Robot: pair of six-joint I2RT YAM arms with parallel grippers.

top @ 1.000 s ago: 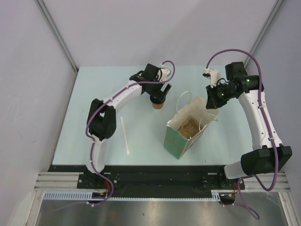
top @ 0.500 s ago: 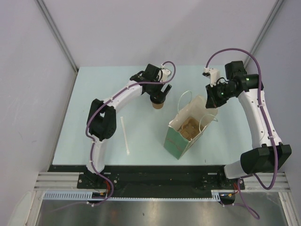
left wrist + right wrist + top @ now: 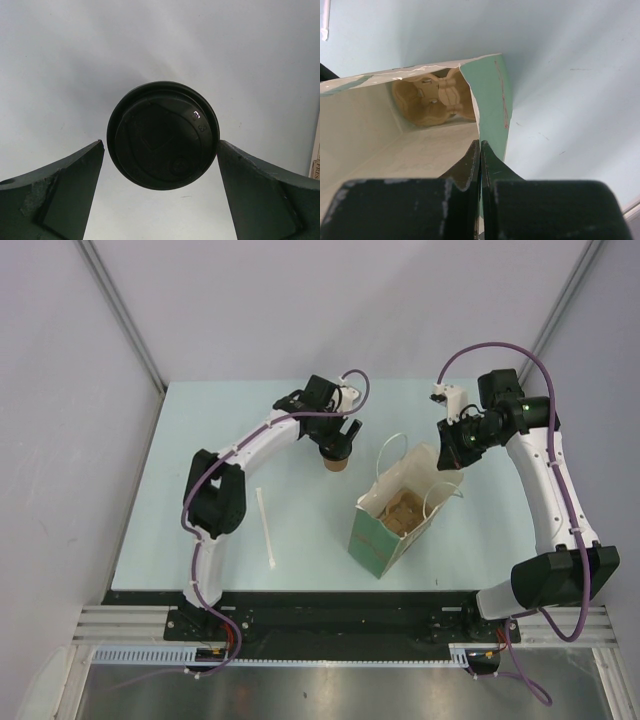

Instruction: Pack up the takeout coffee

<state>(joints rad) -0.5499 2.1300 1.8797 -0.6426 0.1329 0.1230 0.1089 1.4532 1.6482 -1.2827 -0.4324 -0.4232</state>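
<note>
Almost nothing has moved over the last second; both arms keep their poses. From above, the left gripper (image 3: 338, 447) hangs directly over the takeout coffee (image 3: 337, 464), while the right gripper (image 3: 448, 454) sits at the paper bag (image 3: 383, 535) rim. In the left wrist view, the black lid (image 3: 163, 135) lies between wide-spread fingers (image 3: 60, 200), not clamped. In the right wrist view, the fingers (image 3: 470, 165) pinch the bag's green wall, with the pulp carrier (image 3: 437, 97) beyond them inside.

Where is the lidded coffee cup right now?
In the top view, the coffee cup stands on the table, left of the green paper bag, between the open fingers of the left gripper.
</note>
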